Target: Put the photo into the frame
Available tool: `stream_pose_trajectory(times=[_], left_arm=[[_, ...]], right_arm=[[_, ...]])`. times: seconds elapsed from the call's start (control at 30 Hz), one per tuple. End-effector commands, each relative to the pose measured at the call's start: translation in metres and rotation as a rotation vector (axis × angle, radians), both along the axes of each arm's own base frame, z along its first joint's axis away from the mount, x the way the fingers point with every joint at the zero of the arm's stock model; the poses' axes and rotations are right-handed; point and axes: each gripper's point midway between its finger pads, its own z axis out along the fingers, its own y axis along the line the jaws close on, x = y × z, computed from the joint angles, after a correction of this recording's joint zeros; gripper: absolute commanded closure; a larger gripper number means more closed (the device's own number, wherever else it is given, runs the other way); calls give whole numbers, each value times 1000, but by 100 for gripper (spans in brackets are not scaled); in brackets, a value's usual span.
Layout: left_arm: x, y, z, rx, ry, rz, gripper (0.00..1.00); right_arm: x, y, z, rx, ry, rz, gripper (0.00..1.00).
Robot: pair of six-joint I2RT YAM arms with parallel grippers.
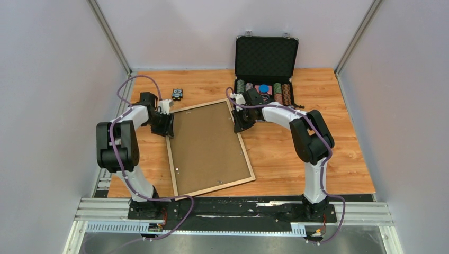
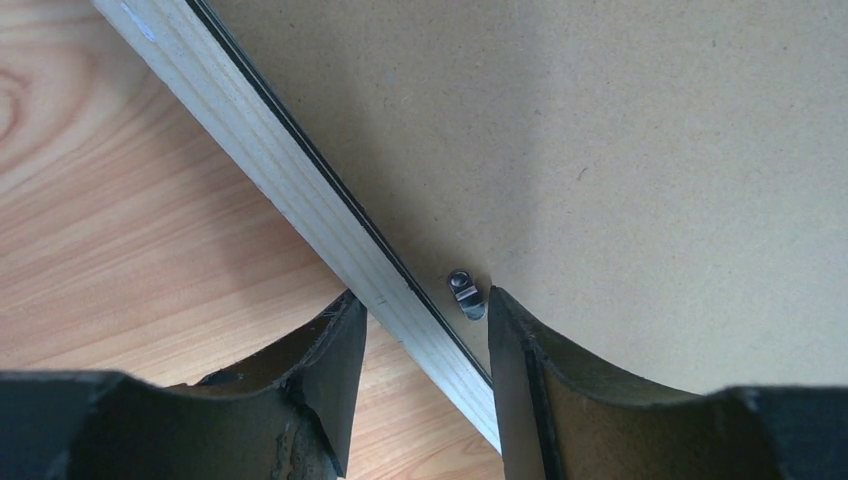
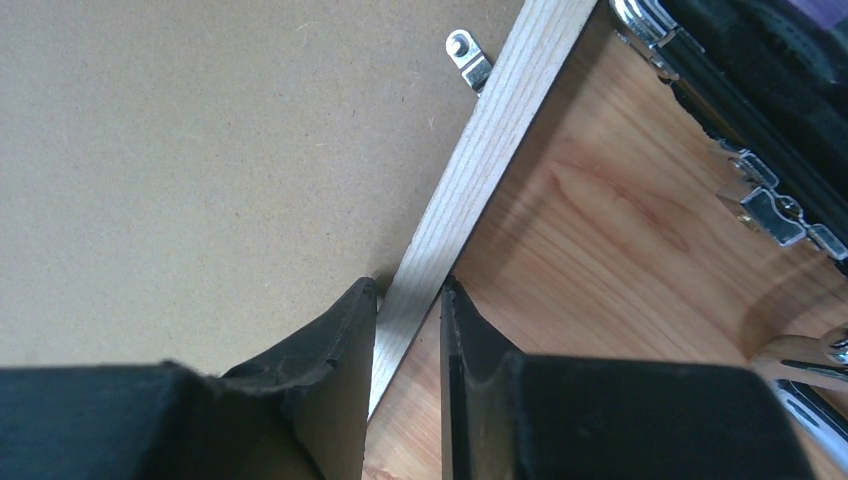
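The frame [image 1: 214,187] lies flat and skewed on the table, its light wood rails up, with a brown backing panel [image 1: 206,145] filling it. The photo is not visible in any view. My left gripper [image 1: 168,126] is at the upper left rail. In the left wrist view it [image 2: 425,310] is open, straddling the rail [image 2: 300,190], one finger over the table, the other over the panel [image 2: 600,150] beside a metal clip [image 2: 465,295]. My right gripper [image 1: 239,120] is at the upper right rail. In the right wrist view it [image 3: 408,290] is shut on the rail [image 3: 478,160].
An open black chip case [image 1: 266,55] with rows of chips stands at the back, just behind the right gripper; its latches [image 3: 760,200] show in the right wrist view. A small dark object [image 1: 177,94] lies near the frame's far left corner. Walls enclose the table's sides.
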Motion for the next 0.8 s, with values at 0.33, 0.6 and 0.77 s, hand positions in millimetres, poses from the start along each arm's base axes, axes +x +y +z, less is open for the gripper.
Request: stream_pose_trajectory(times=[0.33,0.6,0.77], left_arm=[[-4,-36,2,16,-10,-77,55],[-4,-35,6,23,-27,-88,70],[-3,-37,7,13,-30,-93,67]], right_arm=[[8,-3,2,17,-10,-2,83],[7,-2,1,21,-5,0,83],[6,-3,0,20,-1,1,83]])
